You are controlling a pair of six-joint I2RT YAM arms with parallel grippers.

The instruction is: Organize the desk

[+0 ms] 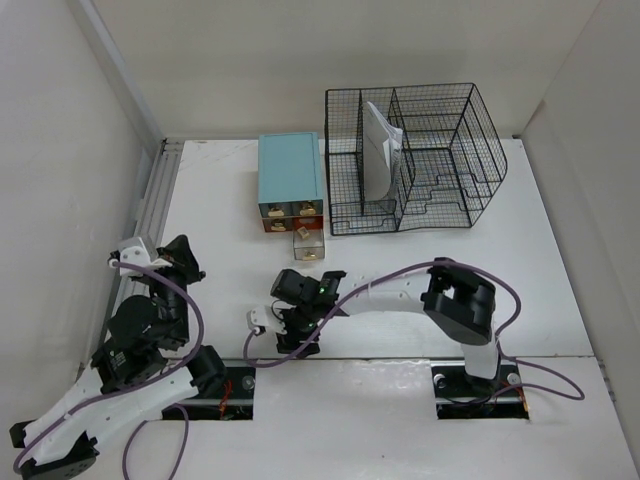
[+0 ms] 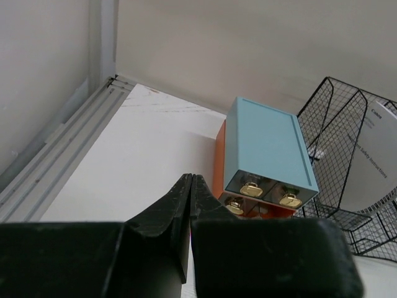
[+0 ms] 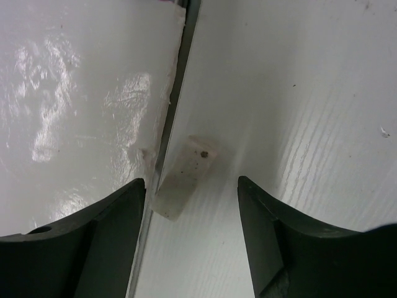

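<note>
The desk (image 1: 220,230) is a white tabletop with a metal rail (image 1: 152,205) along its left edge. My right gripper (image 1: 297,338) points down at the desk's near edge. In the right wrist view it (image 3: 191,181) is open, its jaws on either side of a small whitish block (image 3: 186,177) that lies against the seam in the surface. My left gripper (image 1: 183,260) hovers over the left side of the desk. It (image 2: 190,180) is shut and empty in the left wrist view, pointing toward the teal drawer box (image 2: 267,146).
The teal drawer box (image 1: 290,180) stands at the back middle, with one small clear drawer (image 1: 308,243) lying out in front of it. A black wire-mesh rack (image 1: 415,160) holding a white paper (image 1: 380,150) stands to its right. Walls enclose the sides.
</note>
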